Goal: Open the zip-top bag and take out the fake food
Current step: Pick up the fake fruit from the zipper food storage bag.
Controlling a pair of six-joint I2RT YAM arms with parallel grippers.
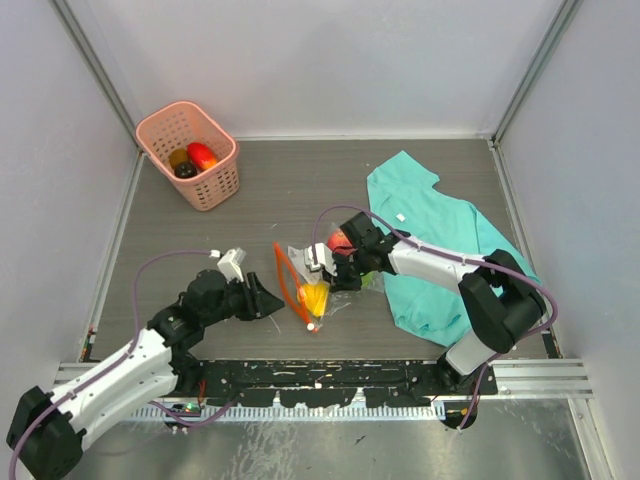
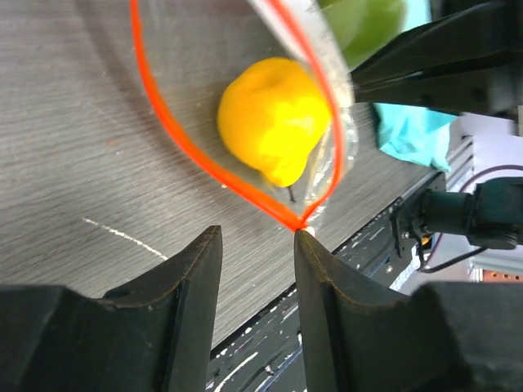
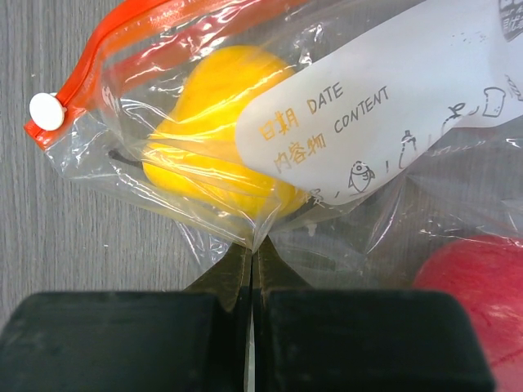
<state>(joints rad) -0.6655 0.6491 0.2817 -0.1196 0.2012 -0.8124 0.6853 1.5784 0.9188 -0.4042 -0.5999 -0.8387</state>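
The zip-top bag [image 1: 305, 285] lies at the middle of the desk [image 1: 260, 200], mouth already open. My right pincer [image 3: 252, 257] is clamped on its plastic; my left pincer [image 2: 257, 261] gapes empty at the zip corner. I must take out the fake food [image 1: 315, 296]: yellow piece [image 2: 274, 118] and red piece [image 3: 478, 286], both inside.

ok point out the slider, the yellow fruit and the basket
slider [image 3: 46, 111], right wrist view, centre of the white knob
yellow fruit [image 2: 274, 122], left wrist view, middle of its body
basket [image 1: 218, 183], top external view, pink mesh wall on the near side
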